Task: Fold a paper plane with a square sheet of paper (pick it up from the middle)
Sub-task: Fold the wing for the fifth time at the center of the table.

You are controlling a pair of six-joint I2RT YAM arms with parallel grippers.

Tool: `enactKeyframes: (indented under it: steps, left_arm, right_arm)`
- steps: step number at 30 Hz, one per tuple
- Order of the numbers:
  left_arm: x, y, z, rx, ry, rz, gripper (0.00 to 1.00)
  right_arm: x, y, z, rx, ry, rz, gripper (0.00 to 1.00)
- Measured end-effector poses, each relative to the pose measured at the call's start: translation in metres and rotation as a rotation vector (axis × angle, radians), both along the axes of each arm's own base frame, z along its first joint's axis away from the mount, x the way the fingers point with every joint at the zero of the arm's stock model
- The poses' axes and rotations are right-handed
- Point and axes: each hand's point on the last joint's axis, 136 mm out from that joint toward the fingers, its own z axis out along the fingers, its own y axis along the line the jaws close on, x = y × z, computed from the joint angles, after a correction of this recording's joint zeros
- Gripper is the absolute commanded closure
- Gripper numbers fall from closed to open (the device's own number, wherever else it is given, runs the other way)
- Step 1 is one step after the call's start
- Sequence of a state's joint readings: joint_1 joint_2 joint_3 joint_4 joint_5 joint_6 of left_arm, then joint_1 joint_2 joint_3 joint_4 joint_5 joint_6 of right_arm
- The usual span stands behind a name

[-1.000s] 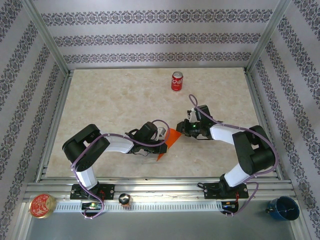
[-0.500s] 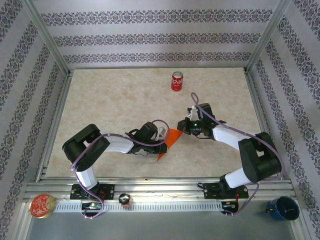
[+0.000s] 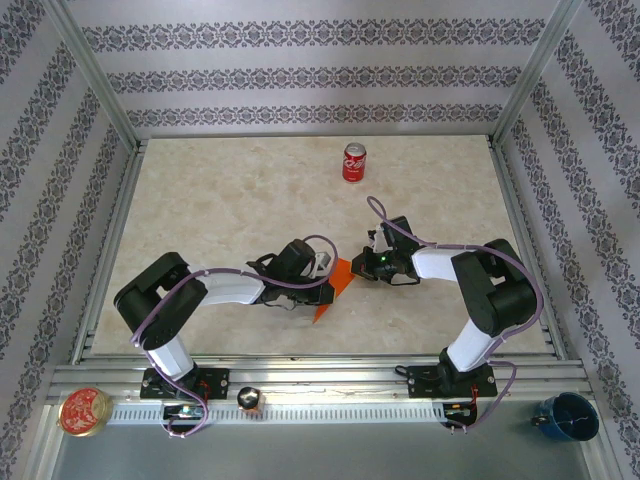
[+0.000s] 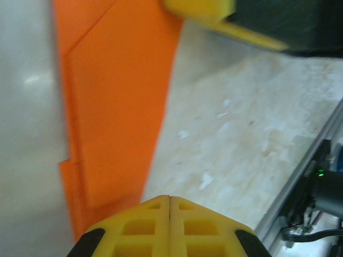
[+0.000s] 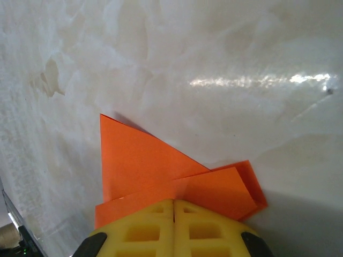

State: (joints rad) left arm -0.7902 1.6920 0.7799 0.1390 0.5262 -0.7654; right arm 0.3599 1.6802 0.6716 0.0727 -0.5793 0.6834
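The square sheet of paper (image 3: 336, 283) lies folded on the table, bright orange, a narrow pointed shape with layered flaps. In the left wrist view the paper (image 4: 118, 107) runs up the left side and passes under my left gripper (image 4: 170, 199), whose jaws are pressed together. My left gripper (image 3: 325, 288) sits over the paper's left part. My right gripper (image 3: 358, 267) meets the paper's upper right end. In the right wrist view the shut right gripper (image 5: 173, 202) rests over the folded flaps of the paper (image 5: 144, 160). The right gripper's yellow fingers (image 4: 214, 13) appear in the left wrist view too.
A red soda can (image 3: 354, 162) stands upright at the back of the marble table (image 3: 220, 200). Metal rails (image 3: 300, 370) frame the table. A round tin (image 3: 85, 412) and a blue cup (image 3: 566, 416) sit on the near ledge. Patterned walls enclose three sides.
The right gripper's jaws have closed. It drew back a little from the paper and has come in again to its right end. The left gripper stays on the paper.
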Motion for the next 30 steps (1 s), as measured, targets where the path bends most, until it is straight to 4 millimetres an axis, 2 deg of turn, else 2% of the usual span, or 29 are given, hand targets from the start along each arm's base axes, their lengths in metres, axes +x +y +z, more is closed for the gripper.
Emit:
enactKeyframes:
  steps: [3,5,7,10,15,20,30]
  left_arm:
    - [0.015,-0.015,0.020,-0.040,-0.039,-0.001,1.00]
    - [0.025,-0.025,0.027,-0.056,-0.053,0.000,0.99]
    - [0.032,-0.032,0.022,-0.054,-0.051,0.001,0.99]
    - [0.037,-0.035,0.003,-0.020,-0.026,0.007,0.99]
    - [0.036,-0.032,-0.025,0.032,0.014,0.013,0.99]
    - [0.032,-0.025,-0.026,0.034,0.001,0.024,0.98]
    - [0.008,-0.002,-0.024,0.040,0.026,0.033,0.94]
  right_arm:
    - [0.001,0.001,0.000,0.006,-0.006,0.004,1.00]
    - [0.001,0.001,0.000,0.007,-0.009,0.004,1.00]
    - [0.001,0.001,0.000,0.007,-0.008,0.005,1.00]
    - [0.001,0.001,0.000,0.008,-0.010,0.005,1.00]
    - [0.001,0.002,0.000,0.013,-0.014,0.007,1.00]
    - [0.000,0.003,0.000,0.021,-0.012,0.013,1.00]
    - [-0.001,0.004,0.000,0.036,-0.008,0.019,1.00]
